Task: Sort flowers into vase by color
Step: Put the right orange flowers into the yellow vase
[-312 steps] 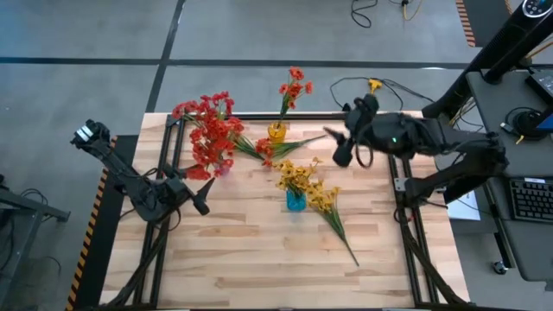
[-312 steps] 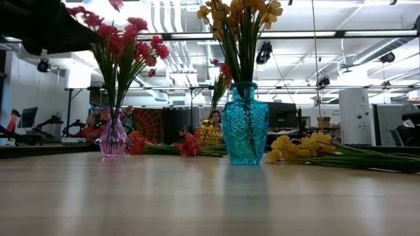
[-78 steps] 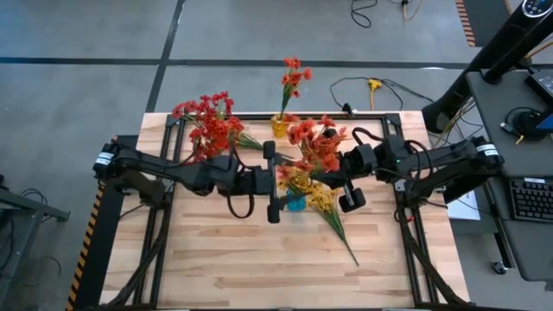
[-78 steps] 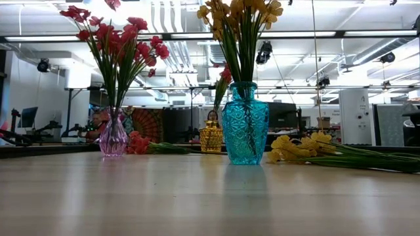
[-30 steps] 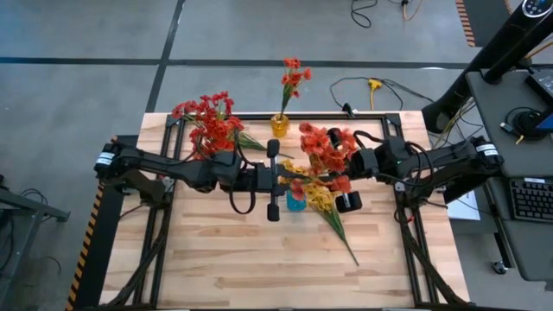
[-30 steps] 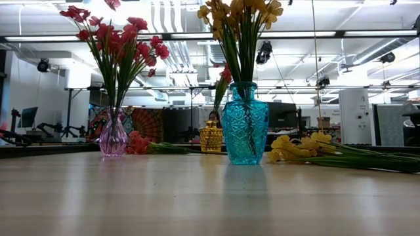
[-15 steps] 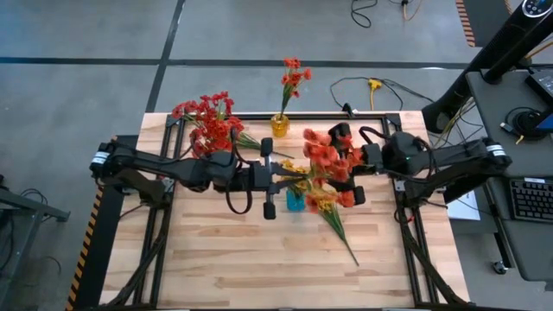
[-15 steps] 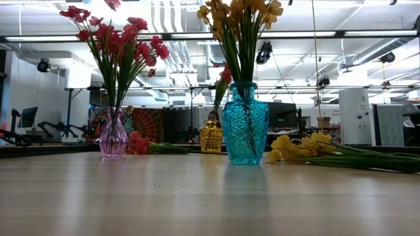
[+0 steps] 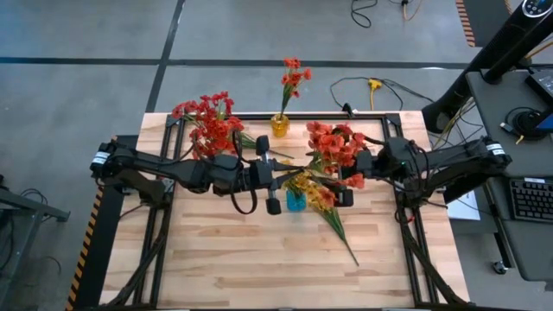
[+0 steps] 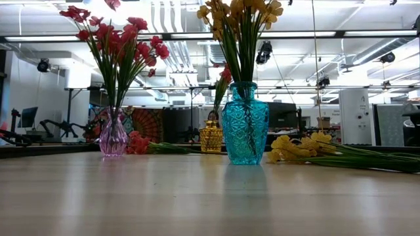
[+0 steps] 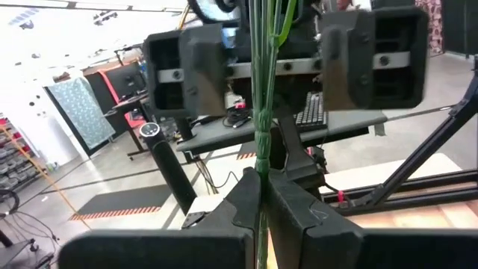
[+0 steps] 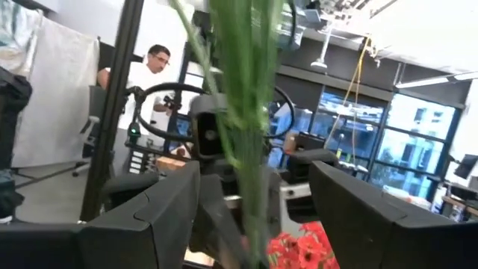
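An orange-red bunch (image 9: 333, 149) is held in the air over the surface's middle, its stems (image 11: 261, 97) pinched in the shut jaws of the left gripper (image 9: 278, 178), while the right gripper (image 9: 352, 179) stands wide open around them. Red, orange and yellow flowers are already seen in the pink vase (image 10: 113, 139), gold vase (image 9: 276, 129) and blue vase (image 10: 244, 124). Yellow sprigs (image 9: 333, 212) right of centre and red sprigs (image 10: 140, 144) near the far-left corner are left lying.

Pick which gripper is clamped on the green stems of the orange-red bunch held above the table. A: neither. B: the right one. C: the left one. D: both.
C: the left gripper is shut on the stems, while the right gripper stands open around them.
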